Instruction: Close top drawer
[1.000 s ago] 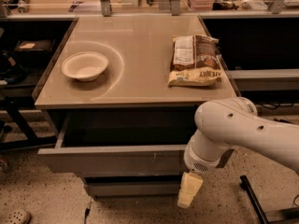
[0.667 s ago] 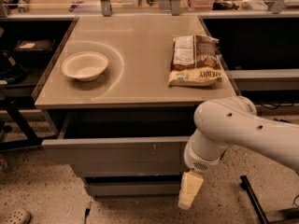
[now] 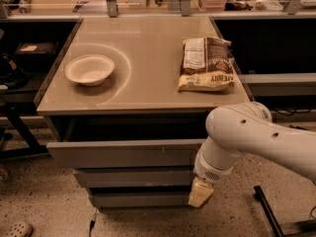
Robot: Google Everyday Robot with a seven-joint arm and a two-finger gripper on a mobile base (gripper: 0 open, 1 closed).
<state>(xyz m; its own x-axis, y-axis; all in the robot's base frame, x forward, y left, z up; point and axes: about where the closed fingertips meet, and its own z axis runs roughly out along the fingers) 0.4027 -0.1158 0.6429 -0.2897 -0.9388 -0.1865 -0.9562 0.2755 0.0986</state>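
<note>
The top drawer (image 3: 123, 153) stands partly pulled out from under the tabletop (image 3: 148, 90). Its long grey front panel sits forward of the tabletop's front edge, with a dark gap showing above it. The white arm (image 3: 256, 137) comes in from the right, and its rounded wrist covers the right end of that front panel; whether it touches the panel cannot be told. The gripper (image 3: 200, 194) hangs from the wrist as a pale cream block pointing down. It is below the top drawer's right end and in front of the right ends of the two lower drawer fronts (image 3: 133, 177). Whether the gripper is spread or closed cannot be told from this side. So the top drawer's front lies above the gripper and runs away to the left of it. On the tabletop a pale bowl (image 3: 90, 69) sits left of the middle. A brown and cream snack bag (image 3: 206, 64) lies flat near the right edge, well apart from the bowl.
</note>
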